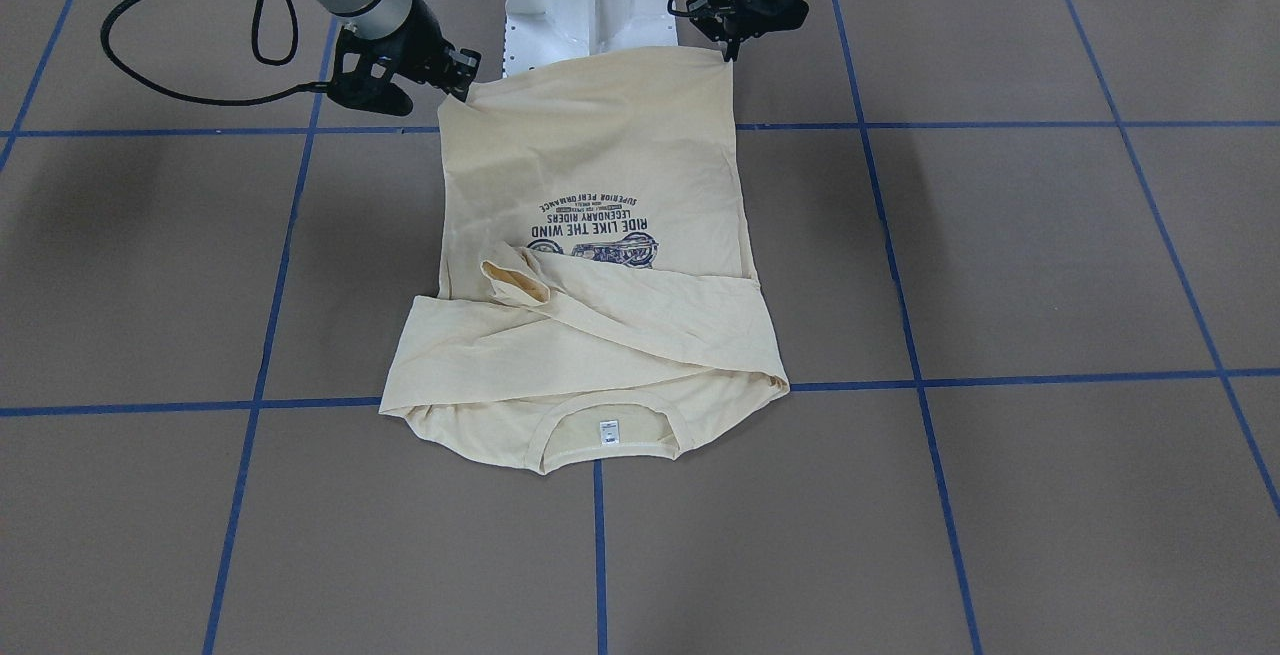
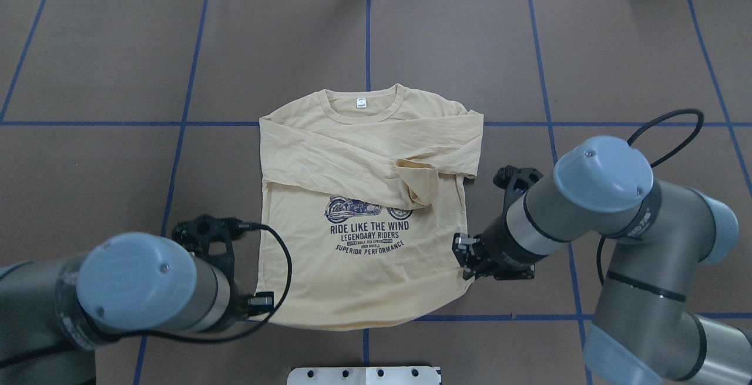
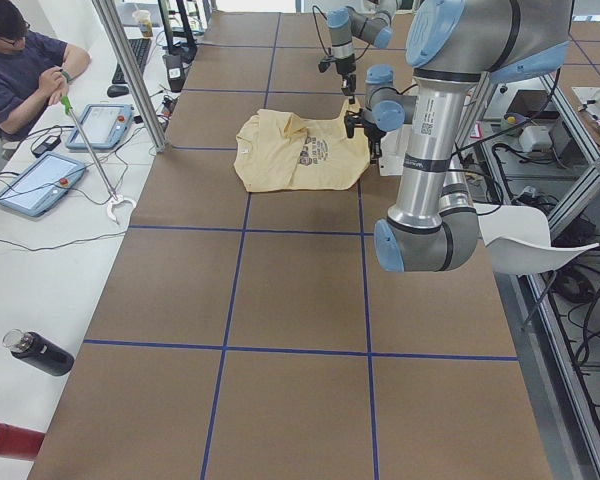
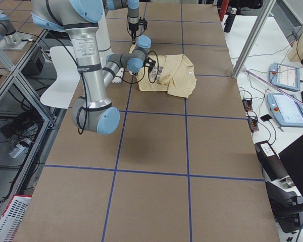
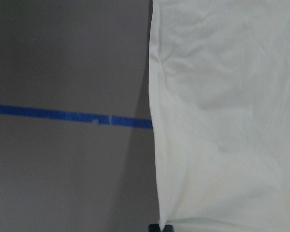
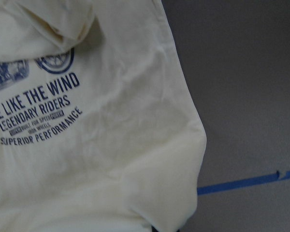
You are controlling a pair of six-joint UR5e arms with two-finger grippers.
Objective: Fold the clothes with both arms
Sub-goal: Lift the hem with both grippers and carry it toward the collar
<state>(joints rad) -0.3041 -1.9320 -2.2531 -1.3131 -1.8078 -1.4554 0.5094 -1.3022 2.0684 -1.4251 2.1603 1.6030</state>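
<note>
**Two pincers at the hem corners, set for the long fold**

The shirt lies on the tabletop with its hem end lifted, the print up and the collar away from the robot. Both sleeves are laid across the chest. By my judgement, what is left is to carry the hem over toward the collar, and this explains the hold. The left pincer is at one hem corner and the right pincer is at the other, well apart, so the edge can rise evenly between them. Each pincer seems closed narrow on its corner of cloth, and the fabric climbs up to both.

The front-facing view shows both corners meeting the pincers, and also the neck tag. In the overhead view the left arm covers most of its own corner. Each wrist view shows the cloth running down to the bottom edge, where a dark tip can just be seen. The right wrist view gives the print clearly. The left wrist view shows a blue line going under the side of the shirt. The side views are too small to judge the grip, but one shows a person sitting beside the tabletop
</note>
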